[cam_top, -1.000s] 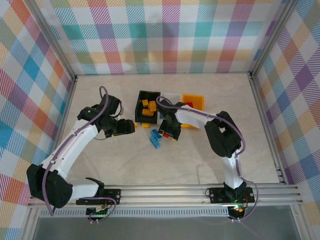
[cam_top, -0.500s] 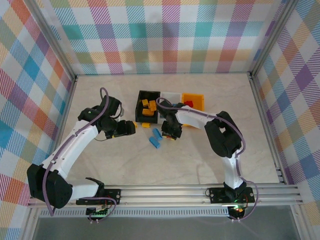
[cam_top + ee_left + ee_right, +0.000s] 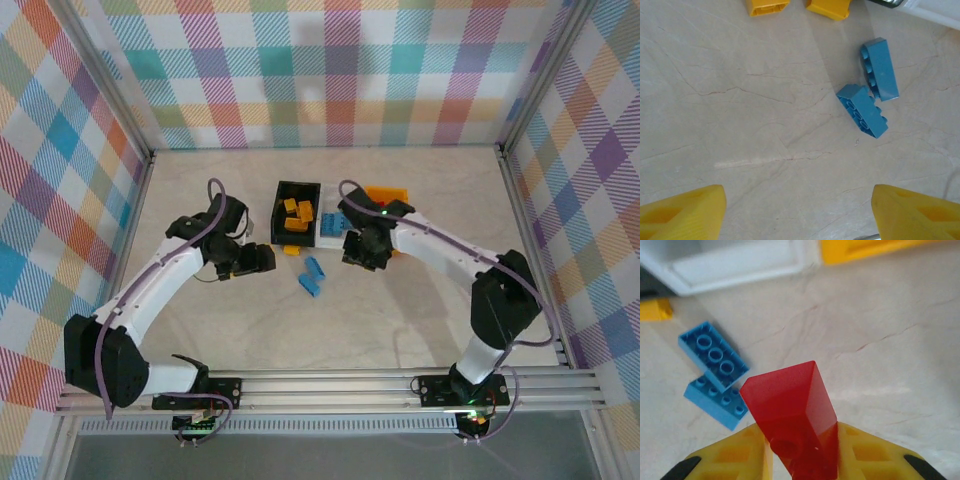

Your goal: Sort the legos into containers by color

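A: Top external: black bin [image 3: 298, 185] has yellow-orange bricks [image 3: 298, 212] in it, yellow-orange bin [image 3: 388, 193] nearby. Grippers?
B: Left gripper [image 3: 797, 205] open, empty. Right gripper [image 3: 802, 440] clamped on red brick [image 3: 792, 415]. Two blue bricks [image 3: 862, 110] touching on table [image 3: 740, 100].

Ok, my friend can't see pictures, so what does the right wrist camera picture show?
The right hand pinches a red lego between its yellow fingers, over a pale marbled table. Two blue legos lie touching each other on the table to the left. The edges of a white bin and a yellow-orange bin show at the top.
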